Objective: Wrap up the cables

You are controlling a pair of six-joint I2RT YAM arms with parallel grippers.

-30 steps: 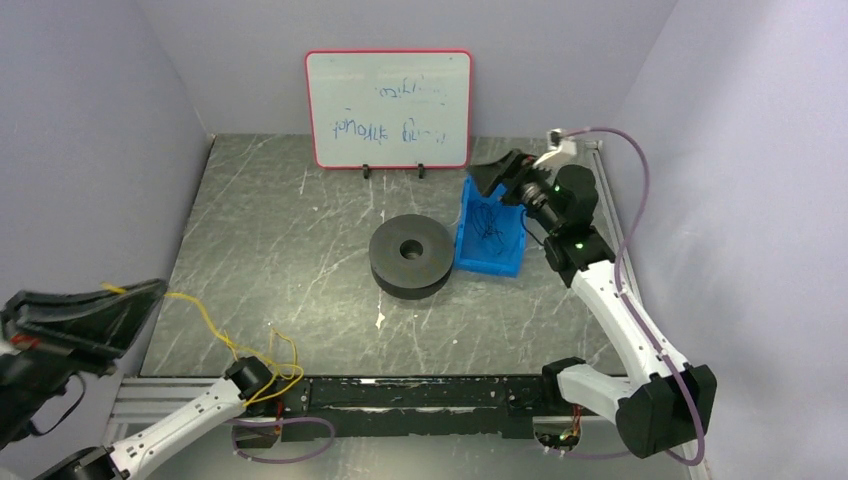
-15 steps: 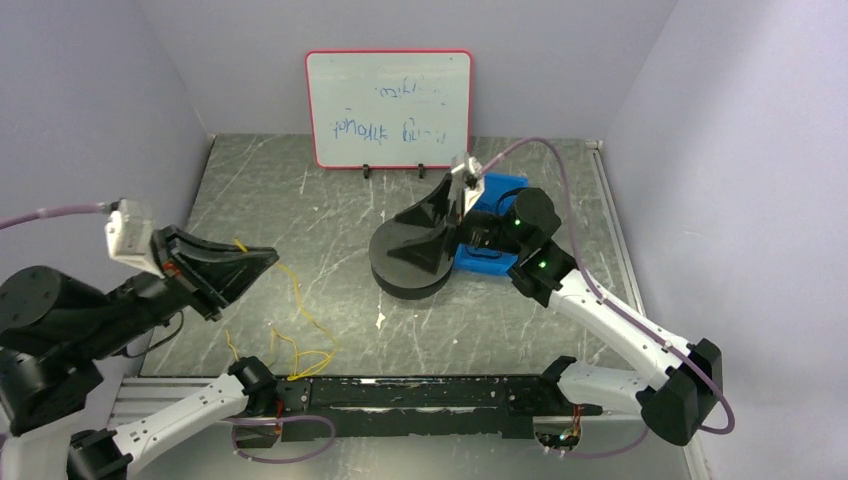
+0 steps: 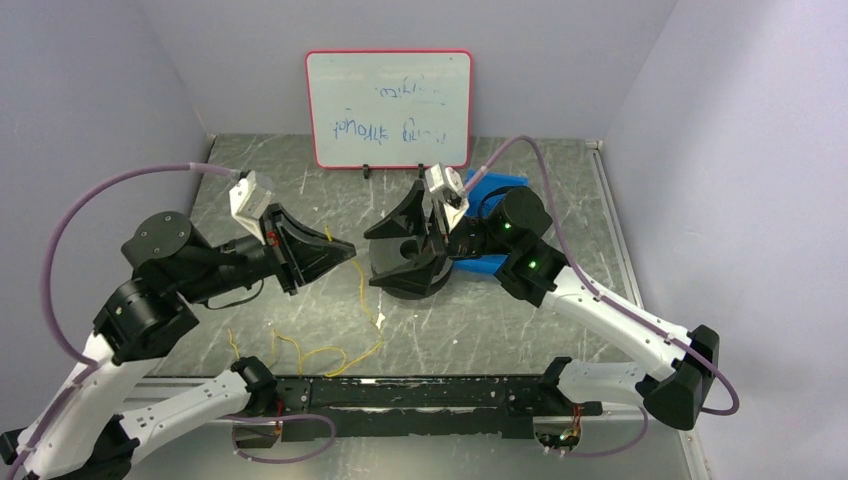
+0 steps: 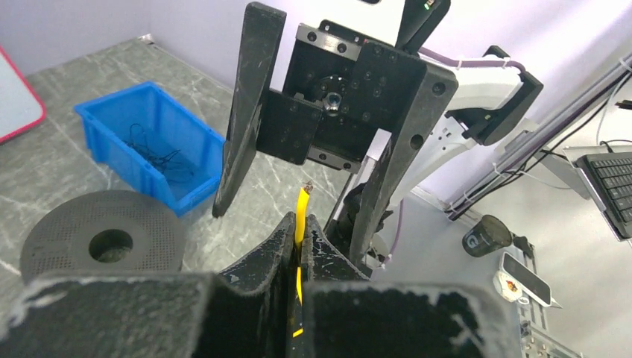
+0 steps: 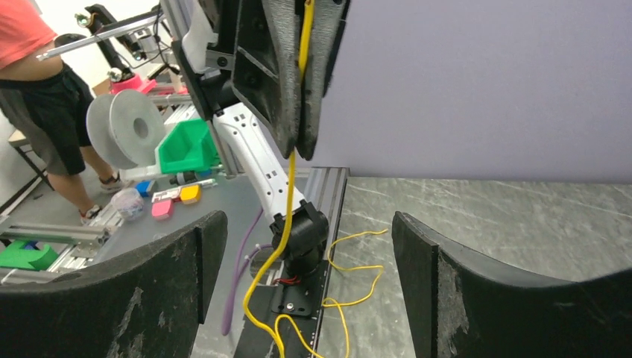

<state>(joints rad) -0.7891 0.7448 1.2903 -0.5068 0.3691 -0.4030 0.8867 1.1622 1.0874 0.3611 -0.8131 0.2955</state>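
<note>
A dark, white-veined table (image 3: pixel 300 200) is shown; a red-framed whiteboard (image 3: pixel 388 108) is stood at its far edge; a black disc (image 4: pixel 104 239) is set mid-table, a blue bin (image 4: pixel 203 183) just beside it; yellow cables (image 3: pixel 330 350) are strewn near the front.

yellow cable (image 4: pixel 301 212): we see a smooth, slightly glossy plastic sheath.
left gripper (image 4: pixel 299 224): matt black plastic, grainy, with whitish scuffs at the edges.
right gripper (image 5: pixel 305 224): the same matt black, rough-grained to us.
blue bin (image 4: pixel 186 134): glossy moulded plastic.
disc (image 4: pixel 59 239): dark grey, matt, its face finely dotted.
table (image 3: pixel 480 330): stone-look top, dark with white veins; we note a faint sheen.
whiteboard (image 3: pixel 390 80): glossy white face, red frame.
</note>
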